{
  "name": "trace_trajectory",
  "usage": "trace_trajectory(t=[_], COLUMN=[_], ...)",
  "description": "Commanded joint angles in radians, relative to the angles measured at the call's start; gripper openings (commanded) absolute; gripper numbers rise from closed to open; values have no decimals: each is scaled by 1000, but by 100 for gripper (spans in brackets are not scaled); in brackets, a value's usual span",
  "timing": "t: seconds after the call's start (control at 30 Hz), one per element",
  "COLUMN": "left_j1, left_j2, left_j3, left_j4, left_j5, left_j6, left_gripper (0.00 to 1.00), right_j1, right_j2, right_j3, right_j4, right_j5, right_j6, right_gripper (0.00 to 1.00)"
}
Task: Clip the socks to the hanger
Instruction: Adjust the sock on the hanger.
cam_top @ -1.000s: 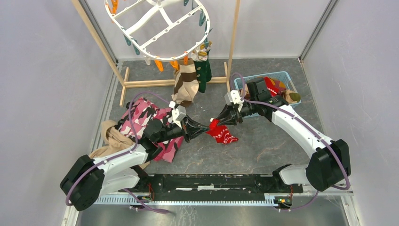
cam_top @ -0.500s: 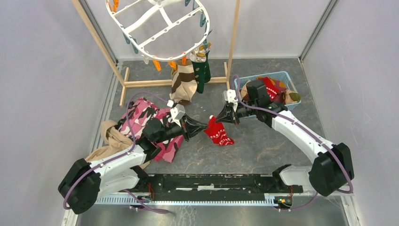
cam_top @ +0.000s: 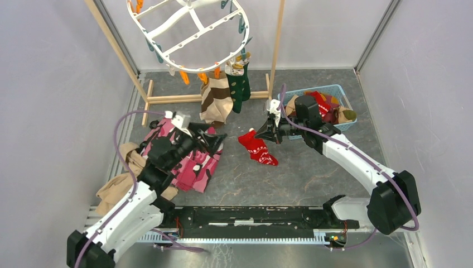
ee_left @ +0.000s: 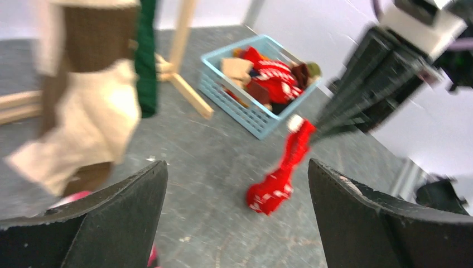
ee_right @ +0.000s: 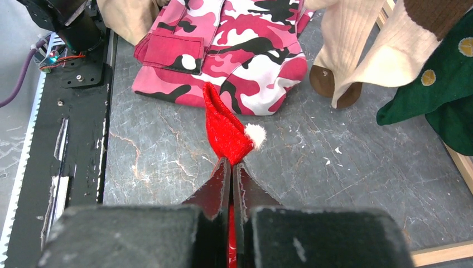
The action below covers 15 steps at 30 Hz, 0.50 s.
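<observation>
A red sock with white pattern dangles from my right gripper, which is shut on its cuff end; its toe hangs toward the grey floor. In the right wrist view the thin fingers pinch the red sock. My left gripper stands open and apart from the sock, over the pink garment; the red sock shows between its wide black fingers. The white oval hanger hangs at the back. A brown-striped beige sock and a dark green sock hang from its clips.
A light blue basket with more socks sits behind the right arm. A pink camouflage garment and a tan cloth lie at the left. Wooden stand poles and a base bar hold the hanger.
The left gripper let go of the red sock, opened wide and drew back to the left. The right gripper shut on the sock and carried it slightly up and back.
</observation>
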Motion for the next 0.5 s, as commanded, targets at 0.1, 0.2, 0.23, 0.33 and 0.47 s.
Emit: trace_trajectory(t=[0.1, 0.2, 0.23, 0.33, 0.47], left_j1=[341, 477, 492, 495, 495], left_j2=[12, 69, 91, 167, 283], left_j3=[74, -20, -57, -136, -130], left_j4=[-98, 141, 242, 544, 606], left_j5=[180, 236, 229, 167, 64], left_j6=[-101, -201, -220, -235, -179], left_gripper=[100, 97, 96, 88, 69], right_j1=[-1, -1, -2, -1, -2], right_j2=[-19, -18, -16, -14, -13], right_j3=[31, 35, 38, 40, 43], right_j4=[-5, -16, -19, -27, -32], right_j5=[-39, -54, -56, -61, -69], right_j6=[-30, -43, -45, -51, -54], right_gripper=[0, 0, 0, 0, 0])
